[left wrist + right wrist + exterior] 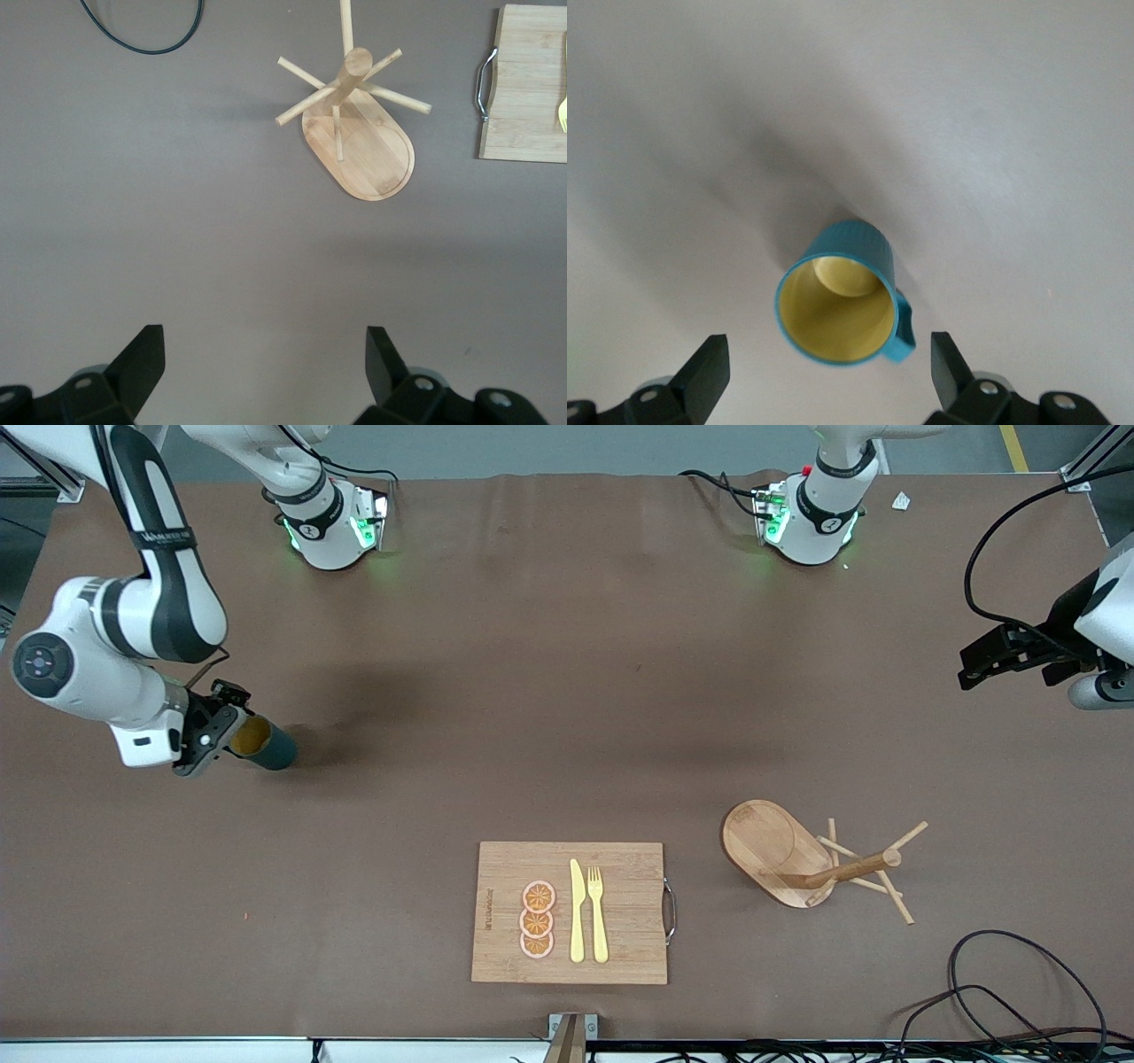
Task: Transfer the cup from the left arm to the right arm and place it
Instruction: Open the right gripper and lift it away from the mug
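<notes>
The cup (263, 745), dark teal with a tan-yellow inside, stands on the brown table toward the right arm's end, its mouth facing up. My right gripper (211, 731) hangs open just beside and above it. In the right wrist view the cup (837, 297) sits just ahead of the spread fingers (709, 372), its handle toward one finger, and nothing is clamped. My left gripper (982, 662) waits open and empty over the table's edge at the left arm's end; its wrist view shows only bare table between the left gripper's (266, 367) fingers.
A wooden cutting board (620, 948) with three orange slices, a yellow knife and a fork lies near the front camera. A wooden mug rack (802, 859) stands beside it toward the left arm's end. Black cables (1001, 992) loop at the near corner.
</notes>
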{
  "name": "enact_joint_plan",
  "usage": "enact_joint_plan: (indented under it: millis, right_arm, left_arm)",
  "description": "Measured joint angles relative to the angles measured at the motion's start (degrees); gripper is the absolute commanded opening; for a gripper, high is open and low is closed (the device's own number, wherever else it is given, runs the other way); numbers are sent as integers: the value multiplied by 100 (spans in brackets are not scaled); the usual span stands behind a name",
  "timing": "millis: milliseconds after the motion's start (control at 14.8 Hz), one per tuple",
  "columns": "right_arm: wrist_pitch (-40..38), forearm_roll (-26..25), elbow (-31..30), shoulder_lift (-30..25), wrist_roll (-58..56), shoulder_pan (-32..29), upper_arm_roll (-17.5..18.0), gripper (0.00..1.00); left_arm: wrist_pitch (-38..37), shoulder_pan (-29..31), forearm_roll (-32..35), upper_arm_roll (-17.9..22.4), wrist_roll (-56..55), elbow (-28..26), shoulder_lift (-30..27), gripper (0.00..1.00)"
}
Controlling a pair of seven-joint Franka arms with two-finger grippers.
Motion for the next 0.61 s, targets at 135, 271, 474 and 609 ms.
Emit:
enact_joint_plan:
  millis: [135, 271, 474, 609]
  right_arm:
    - [-580, 20, 400, -83, 693, 28, 12, 100]
    - [-1153, 23, 883, -105, 1347, 72, 25, 100]
    - [-1881, 23, 1558, -108, 2409, 151, 32, 100]
    - [-2293, 23, 1969, -109, 3269, 189, 33, 100]
  left_arm:
    - [0, 0, 0, 0, 0, 0, 0, 100]
    - [0, 0, 0, 0, 0, 0, 0, 100]
    - [0, 1, 0, 0, 13, 0, 0, 100]
    - [0, 1, -4, 0, 24, 0, 0, 100]
